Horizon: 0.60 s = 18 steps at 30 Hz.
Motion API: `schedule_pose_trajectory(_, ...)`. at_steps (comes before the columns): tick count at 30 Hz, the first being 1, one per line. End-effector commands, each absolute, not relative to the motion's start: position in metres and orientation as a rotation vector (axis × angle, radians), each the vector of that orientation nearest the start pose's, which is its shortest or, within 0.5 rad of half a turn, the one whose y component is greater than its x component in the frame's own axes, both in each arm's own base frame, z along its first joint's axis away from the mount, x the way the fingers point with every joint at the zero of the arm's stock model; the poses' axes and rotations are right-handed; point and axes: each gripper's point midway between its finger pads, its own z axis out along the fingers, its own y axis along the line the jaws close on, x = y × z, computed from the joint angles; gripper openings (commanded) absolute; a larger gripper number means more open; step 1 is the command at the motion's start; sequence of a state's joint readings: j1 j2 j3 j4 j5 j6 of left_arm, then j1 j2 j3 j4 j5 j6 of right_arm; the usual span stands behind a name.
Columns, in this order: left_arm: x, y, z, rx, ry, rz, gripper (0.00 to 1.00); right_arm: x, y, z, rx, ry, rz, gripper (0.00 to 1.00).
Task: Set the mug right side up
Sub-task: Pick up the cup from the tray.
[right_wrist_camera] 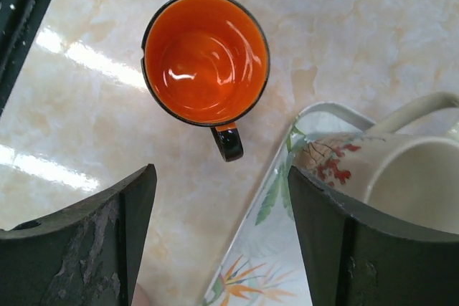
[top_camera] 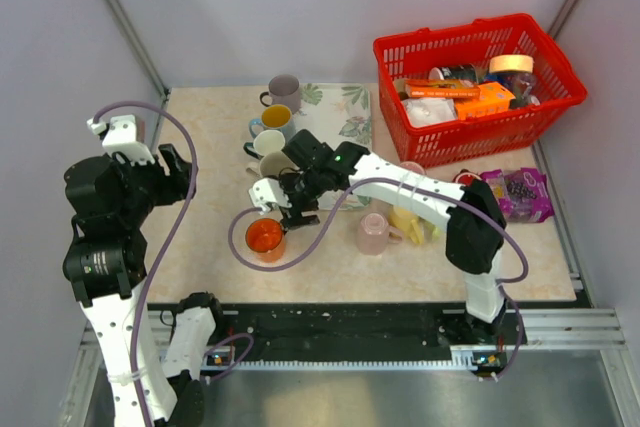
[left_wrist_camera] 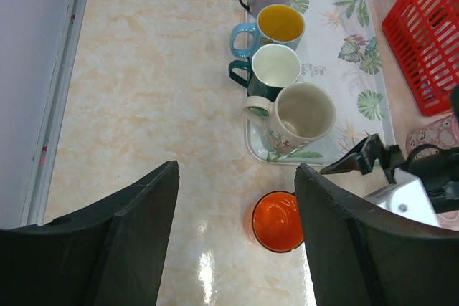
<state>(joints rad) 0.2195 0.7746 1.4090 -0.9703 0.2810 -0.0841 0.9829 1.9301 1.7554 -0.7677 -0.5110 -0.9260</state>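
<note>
Right gripper (right_wrist_camera: pixel 219 184): spread wide, gripped nothing, hung above and to the right of the orange mug (right_wrist_camera: pixel 204 55). Orange mug: sat upright on the table (left_wrist_camera: pixel 143 105), mouth up, glossy inside showing, just beside the corner of the tray (left_wrist_camera: pixel 344 91). Left gripper (left_wrist_camera: pixel 237 177): likewise wide apart and empty, raised well off to the left. On the tray: four upright mugs in a row, cream mug (left_wrist_camera: pixel 305 112) nearest the orange one.

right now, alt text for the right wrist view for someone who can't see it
An orange mug stands upright on the marbled table, its dark handle pointing toward the open right gripper above it. At right, a cream floral mug sits on the corner of a leaf-printed tray.
</note>
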Motion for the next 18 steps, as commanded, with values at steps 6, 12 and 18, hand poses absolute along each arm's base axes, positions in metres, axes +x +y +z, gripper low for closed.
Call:
schedule_pose_trajectory(6,0.217,-0.009,0.385,-0.067,1.848,-0.19,0.7,0.229,0.461,0.113,-2.292,1.099,0.634,0.73)
schedule_pose_trajectory(12,0.217,-0.009,0.383,-0.061,1.852,-0.188,0.7,0.23,0.463,0.089,-2.304,1.136,0.64,0.66)
schedule_pose_trajectory(18,0.22,-0.009,0.38,-0.058,1.861,-0.191,0.7,0.223,0.465,0.079,-2.266,1.221,0.649,0.39)
